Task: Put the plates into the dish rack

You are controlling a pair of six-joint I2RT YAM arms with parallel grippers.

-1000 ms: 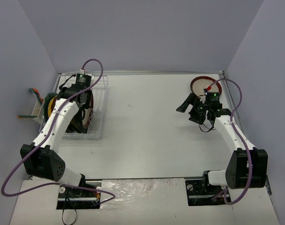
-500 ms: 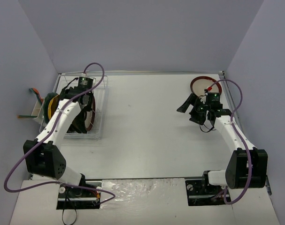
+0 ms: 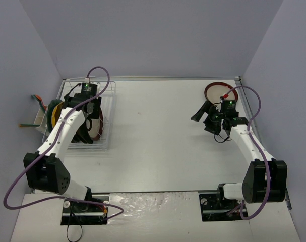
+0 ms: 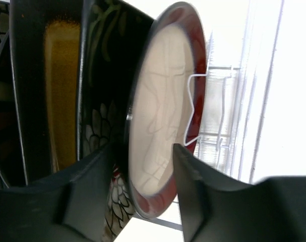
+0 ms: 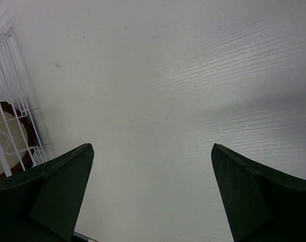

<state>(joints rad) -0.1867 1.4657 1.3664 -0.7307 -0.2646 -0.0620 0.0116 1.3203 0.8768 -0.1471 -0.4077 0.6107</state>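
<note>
Straddling red-rimmed plate (image 4: 160, 126) | left jaws, grip unclear | upright in dish rack (image 4: 221, 106)

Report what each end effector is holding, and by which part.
Left end effector straddles the round cream, red-rimmed plate at its rim; whether it grips cannot be told. Right end effector holds nothing.
</note>
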